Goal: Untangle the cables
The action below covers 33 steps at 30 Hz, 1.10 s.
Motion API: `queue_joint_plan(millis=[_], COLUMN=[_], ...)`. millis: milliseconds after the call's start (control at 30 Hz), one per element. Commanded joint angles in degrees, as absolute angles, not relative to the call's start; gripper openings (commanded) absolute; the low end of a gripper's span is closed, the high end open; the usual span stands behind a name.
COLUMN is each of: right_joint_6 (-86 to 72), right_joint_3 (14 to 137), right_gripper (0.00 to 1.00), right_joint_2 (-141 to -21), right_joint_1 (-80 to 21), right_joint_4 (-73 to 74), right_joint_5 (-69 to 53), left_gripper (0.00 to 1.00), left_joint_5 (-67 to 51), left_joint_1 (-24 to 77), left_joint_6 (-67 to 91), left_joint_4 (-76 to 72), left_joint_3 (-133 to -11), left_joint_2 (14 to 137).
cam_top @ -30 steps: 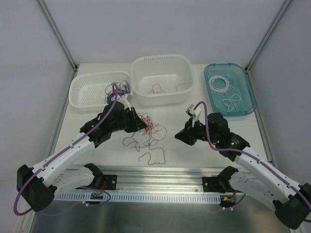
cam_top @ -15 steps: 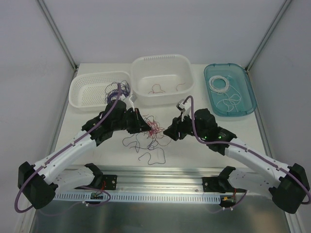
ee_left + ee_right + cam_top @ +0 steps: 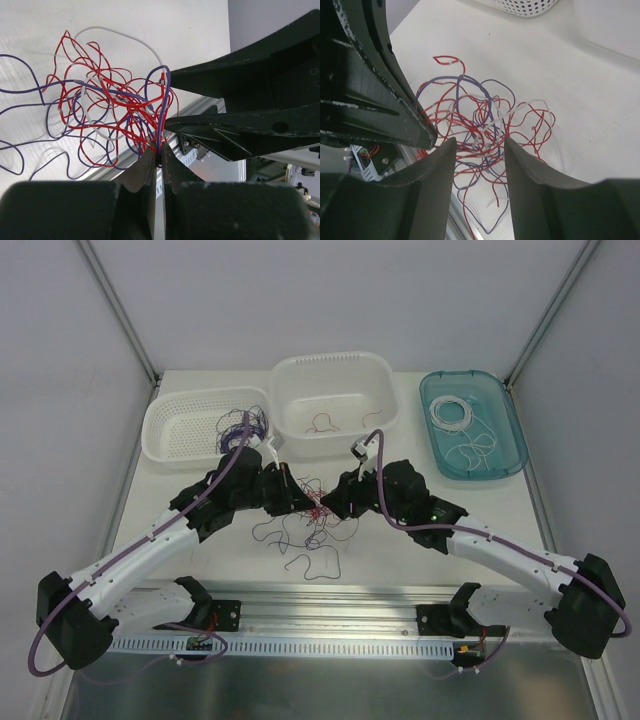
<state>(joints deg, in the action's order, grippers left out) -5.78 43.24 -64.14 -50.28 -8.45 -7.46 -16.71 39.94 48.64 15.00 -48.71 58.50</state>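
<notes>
In the left wrist view the left gripper (image 3: 159, 159) is cut off by the bottom edge, and purple loops of the tangle of thin red, purple and white wires (image 3: 125, 106) run off the left edge. How many strands sit in its pinch is hard to tell, perhaps two. In the right wrist view the right gripper (image 3: 479, 145) has dark, blurred fingers that hide the lower strands. From above, both grippers cover the tangle's middle.

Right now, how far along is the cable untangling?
Done: some purple wires lie in the left basket, red wires in the white tub, white wires in the teal tray. In hand: the left gripper is shut on strands of the tangle; the right gripper is open, facing it. Left: that mixed tangle.
</notes>
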Motion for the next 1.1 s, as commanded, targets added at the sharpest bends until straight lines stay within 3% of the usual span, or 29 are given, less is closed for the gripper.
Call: queue_joint_plan(millis=[0,100,167,200,233,333,400,533,567,667,833,1067], right_joint_6=[-7.8,-8.3,-8.4,-8.2,-8.1,-7.6,-7.6,-8.3,-8.5,-9.2,-9.6,-9.1], right_joint_3=[46.6,46.8,46.8,46.7,46.6,45.6,45.4,46.2,46.7,47.1,47.1,46.2], right_gripper=[0.47,0.45,0.39,0.33,0.20,0.01,0.01,0.01,0.01,0.01,0.01,0.01], right_joint_2=[-66.0,-67.8,-68.6,-68.7,-68.5,-67.1,-64.8,-61.4,-61.1,-59.6,-57.4,-55.5], right_joint_1=[-51.5,-52.0,-52.0,-52.0,-51.9,-51.3,-49.8,-46.0,-44.5,-42.1,-40.5,-39.6], right_joint_4=[-12.2,-11.9,-11.1,-10.2,-9.8,-7.0,-3.5,5.1,8.7,12.0,16.5,18.8], right_joint_5=[-4.4,-2.3,-1.1,-0.4,1.6,5.3,6.7,9.6,9.9,10.5,9.7,9.0], left_gripper=[0.00,0.00,0.00,0.00,0.00,0.00,0.01,0.30,0.42,0.55,0.64,0.67], left_joint_5=[-18.5,-18.7,-18.6,-18.4,-18.3,-16.0,-12.3,-7.5,-6.8,-5.0,-3.3,-4.9], left_joint_1=[40.8,41.0,41.0,41.0,41.0,41.0,41.0,41.0,41.0,41.0,41.0,42.4], left_joint_6=[49.0,48.1,47.4,47.1,46.8,45.5,44.8,43.4,42.5,41.0,37.7,29.6], left_joint_4=[10.9,10.4,10.2,10.1,10.1,10.2,10.2,10.3,10.2,10.2,10.2,6.9], left_joint_3=[-48.7,-49.0,-49.0,-48.8,-48.6,-46.9,-44.4,-39.7,-38.3,-36.0,-34.9,-37.9], left_joint_2=[58.7,58.9,58.8,58.5,58.3,56.9,55.0,52.1,51.5,51.2,56.1,68.6])
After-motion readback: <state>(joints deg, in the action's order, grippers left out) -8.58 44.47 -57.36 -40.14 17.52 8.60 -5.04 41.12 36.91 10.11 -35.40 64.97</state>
